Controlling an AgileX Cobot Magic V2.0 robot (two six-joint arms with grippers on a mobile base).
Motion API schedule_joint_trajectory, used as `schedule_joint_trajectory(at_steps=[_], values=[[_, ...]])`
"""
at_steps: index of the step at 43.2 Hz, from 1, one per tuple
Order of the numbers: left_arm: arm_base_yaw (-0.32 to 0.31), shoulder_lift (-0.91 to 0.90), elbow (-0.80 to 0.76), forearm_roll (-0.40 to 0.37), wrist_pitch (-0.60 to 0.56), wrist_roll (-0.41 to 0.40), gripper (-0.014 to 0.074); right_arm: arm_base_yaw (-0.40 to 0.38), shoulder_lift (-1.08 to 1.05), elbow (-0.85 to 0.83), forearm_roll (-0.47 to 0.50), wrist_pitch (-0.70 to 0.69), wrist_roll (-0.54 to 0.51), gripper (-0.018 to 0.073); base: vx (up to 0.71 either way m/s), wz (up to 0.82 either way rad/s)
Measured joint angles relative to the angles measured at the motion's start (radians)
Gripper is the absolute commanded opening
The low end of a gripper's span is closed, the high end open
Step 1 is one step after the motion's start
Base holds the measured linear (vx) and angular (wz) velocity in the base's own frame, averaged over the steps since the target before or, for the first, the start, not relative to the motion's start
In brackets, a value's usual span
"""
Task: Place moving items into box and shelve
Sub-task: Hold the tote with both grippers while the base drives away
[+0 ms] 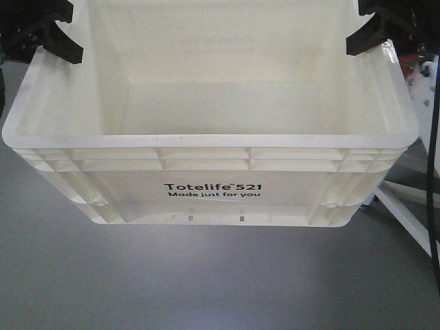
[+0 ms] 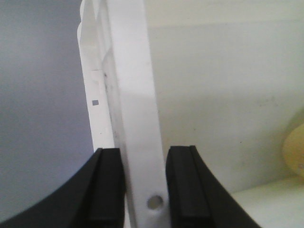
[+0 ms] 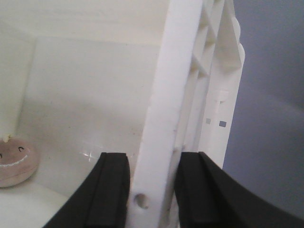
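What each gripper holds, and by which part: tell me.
Both hold the box: the left gripper clamps its left side rim, the right gripper its right side rim.

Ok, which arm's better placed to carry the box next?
Neither alone: the left gripper and right gripper each have jaws shut on opposite rims of the box, so probably both together.

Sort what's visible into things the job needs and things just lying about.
Job: white crate; pinkish plush toy and yellow plush toy inside it; left gripper and right gripper, fingers clamped on its rim.
Bystanders: grey floor, white frame, black cable.
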State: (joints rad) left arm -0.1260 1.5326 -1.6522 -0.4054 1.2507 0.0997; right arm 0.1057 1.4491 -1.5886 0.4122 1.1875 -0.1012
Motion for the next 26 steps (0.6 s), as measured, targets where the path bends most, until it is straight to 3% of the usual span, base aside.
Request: schedule_joint_trajectory(at_steps=[26], values=[[0.0,0.0,0.0,0.0,0.0,0.0,-0.0003,0.0,0.0,0.0,0.0,0.0,0.0,0.0,0.02,0.7]])
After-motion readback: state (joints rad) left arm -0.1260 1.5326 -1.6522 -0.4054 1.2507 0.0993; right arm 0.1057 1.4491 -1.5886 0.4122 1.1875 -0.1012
